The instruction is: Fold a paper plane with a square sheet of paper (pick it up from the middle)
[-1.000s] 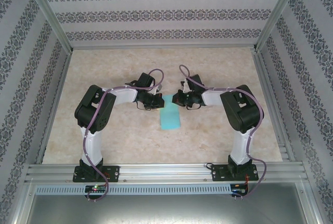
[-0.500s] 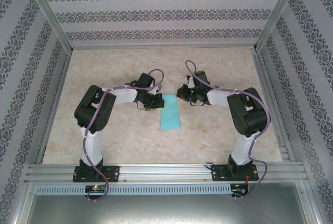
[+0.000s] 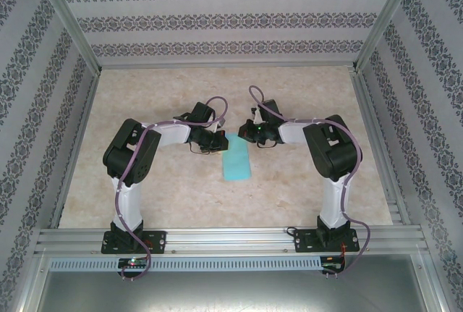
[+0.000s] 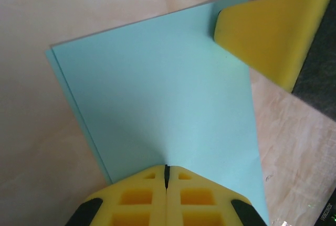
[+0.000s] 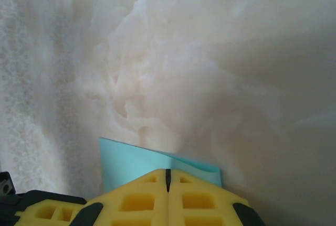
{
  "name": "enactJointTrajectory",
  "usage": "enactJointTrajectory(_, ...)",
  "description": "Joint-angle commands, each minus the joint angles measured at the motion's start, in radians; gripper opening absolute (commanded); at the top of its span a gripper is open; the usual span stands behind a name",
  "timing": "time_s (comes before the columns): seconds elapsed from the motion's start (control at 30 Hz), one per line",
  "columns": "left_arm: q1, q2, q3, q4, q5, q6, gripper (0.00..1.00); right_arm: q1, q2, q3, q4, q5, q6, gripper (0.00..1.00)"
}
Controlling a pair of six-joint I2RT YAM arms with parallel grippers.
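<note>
The left gripper (image 4: 167,169) has its yellow fingers pressed tight together, with the tips on the left edge of the teal sheet of paper (image 3: 236,161). The paper lies flat in the middle of the table (image 3: 166,196) and looks folded in half, though that is hard to tell. The right gripper (image 5: 168,173) is closed too, with its tips on the paper's far right corner.

The far end of the teal paper (image 3: 236,163) was covered in the top view by the left gripper (image 3: 221,138) and the right gripper (image 3: 243,137). In the right wrist view, most of the sheet was hidden under closed yellow fingers (image 5: 136,200).
</note>
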Motion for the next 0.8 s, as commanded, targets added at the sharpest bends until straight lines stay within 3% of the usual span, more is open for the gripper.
enactJointTrajectory(0.0, 0.013, 0.088, -0.090, -0.204, -0.211, 0.029, 0.00, -0.088, 0.021, 0.008, -0.018, 0.143, 0.028, 0.00)
enactJointTrajectory(0.3, 0.071, -0.022, -0.116, -0.237, -0.241, 0.046, 0.00, -0.087, -0.151, -0.013, -0.053, 0.045, -0.007, 0.00)
enactJointTrajectory(0.5, 0.118, -0.098, -0.148, -0.233, -0.217, 0.053, 0.00, 0.014, -0.190, -0.045, -0.089, -0.053, -0.065, 0.00)
enactJointTrajectory(0.77, 0.121, -0.130, -0.142, -0.171, -0.110, 0.051, 0.00, 0.149, -0.109, -0.015, -0.117, -0.098, -0.087, 0.00)
